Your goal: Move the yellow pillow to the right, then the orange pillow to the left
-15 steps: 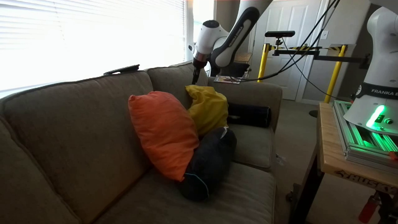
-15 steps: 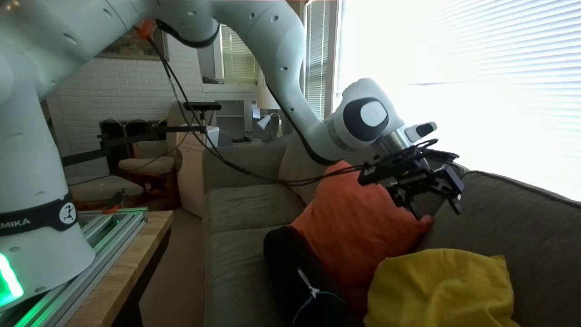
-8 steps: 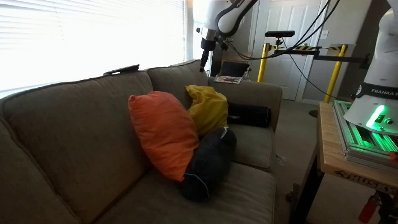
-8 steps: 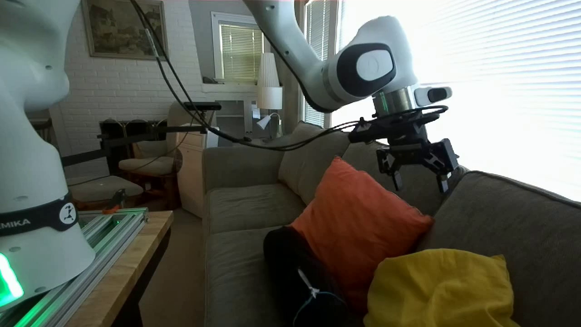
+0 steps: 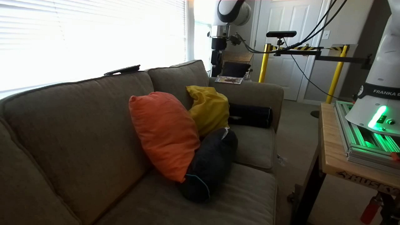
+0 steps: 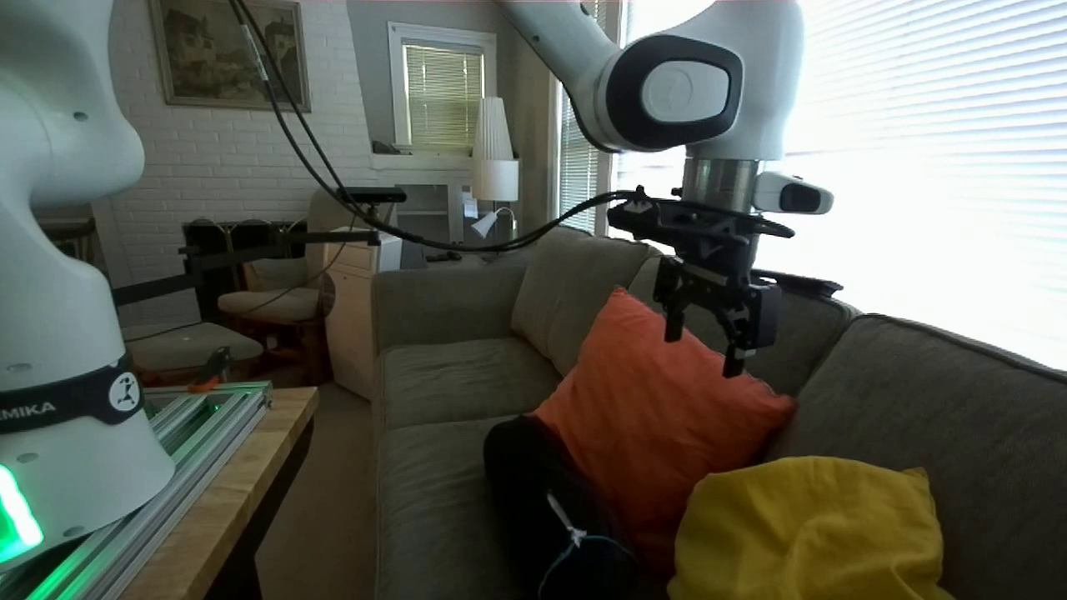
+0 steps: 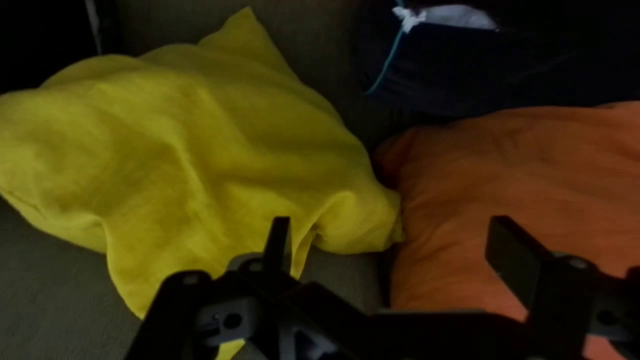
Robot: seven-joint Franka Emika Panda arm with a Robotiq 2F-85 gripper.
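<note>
The yellow pillow (image 5: 209,109) leans on the sofa back in both exterior views (image 6: 813,533). It fills the left of the wrist view (image 7: 190,150). The orange pillow (image 5: 164,134) stands tilted beside it, also in both exterior views (image 6: 658,408), and at the right of the wrist view (image 7: 500,165). Their edges meet in the wrist view. My gripper (image 6: 703,354) points down above the pillows, open and empty. In the wrist view its fingers (image 7: 390,220) are wide apart, one over the yellow pillow, one over the orange pillow. Its fingertips are hard to make out in an exterior view (image 5: 215,74).
A dark navy bolster (image 5: 212,165) lies in front of both pillows. Another dark bolster (image 5: 251,115) lies by the sofa arm. The sofa back (image 5: 81,131) and window stand behind. A dark flat object (image 5: 123,70) lies on the sofa's top edge. Cables (image 6: 467,247) hang from the arm.
My gripper has risen from near the pillows, swung from a tilted to a more upright downward pose, and shifted away from the sofa back. The pillows have not moved.
</note>
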